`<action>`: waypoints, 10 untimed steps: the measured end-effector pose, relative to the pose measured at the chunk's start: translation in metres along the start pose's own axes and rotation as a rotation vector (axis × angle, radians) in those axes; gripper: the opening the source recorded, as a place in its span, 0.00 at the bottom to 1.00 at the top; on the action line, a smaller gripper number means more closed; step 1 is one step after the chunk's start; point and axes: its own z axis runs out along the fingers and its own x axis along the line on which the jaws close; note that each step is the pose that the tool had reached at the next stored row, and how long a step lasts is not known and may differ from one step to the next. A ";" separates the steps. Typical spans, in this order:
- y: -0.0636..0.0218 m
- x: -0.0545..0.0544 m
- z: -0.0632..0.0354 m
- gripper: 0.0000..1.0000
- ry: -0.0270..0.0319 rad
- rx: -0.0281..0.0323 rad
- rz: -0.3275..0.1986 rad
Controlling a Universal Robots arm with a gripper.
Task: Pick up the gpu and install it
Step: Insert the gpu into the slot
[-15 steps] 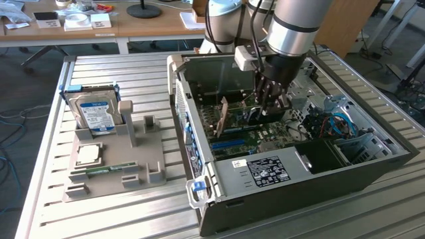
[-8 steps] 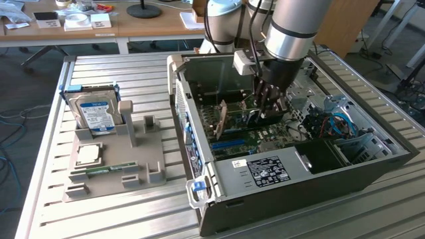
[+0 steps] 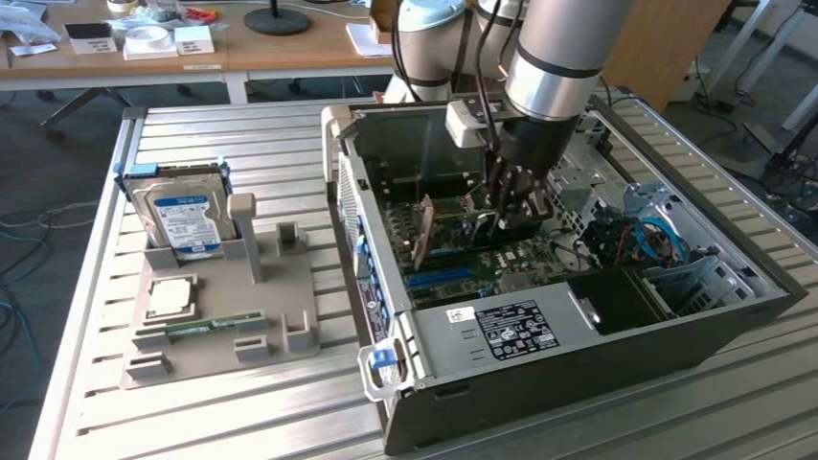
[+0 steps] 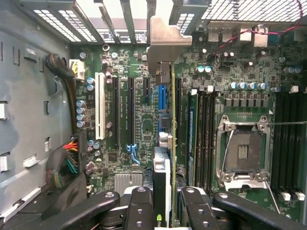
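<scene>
The gpu (image 4: 166,143) shows edge-on as a thin strip in the wrist view, its metal bracket (image 4: 165,40) toward the case's rear slots. It stands over the motherboard in line with a blue slot (image 4: 162,98); I cannot tell whether it is seated. My gripper (image 4: 167,213) is shut on the card's near end, with black fingers (image 4: 139,211) on either side. In the exterior view my gripper (image 3: 509,213) reaches down into the open computer case (image 3: 562,335), and the gpu (image 3: 442,230) stands upright on its edge there.
A grey holder (image 3: 217,316) on the slatted table at the exterior view's left carries a hard drive (image 3: 186,218), a processor chip (image 3: 172,295) and a green memory stick (image 3: 205,328). Inside the case are a bare processor socket (image 4: 242,151), a white slot (image 4: 100,112) and cable bundles (image 4: 67,163).
</scene>
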 end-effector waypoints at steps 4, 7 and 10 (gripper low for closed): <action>0.0004 0.000 0.0032 0.27 0.0001 -0.0001 0.000; 0.0007 0.000 0.0032 0.27 0.0001 -0.0001 0.000; 0.0024 0.000 0.0034 0.27 0.0000 -0.0001 -0.002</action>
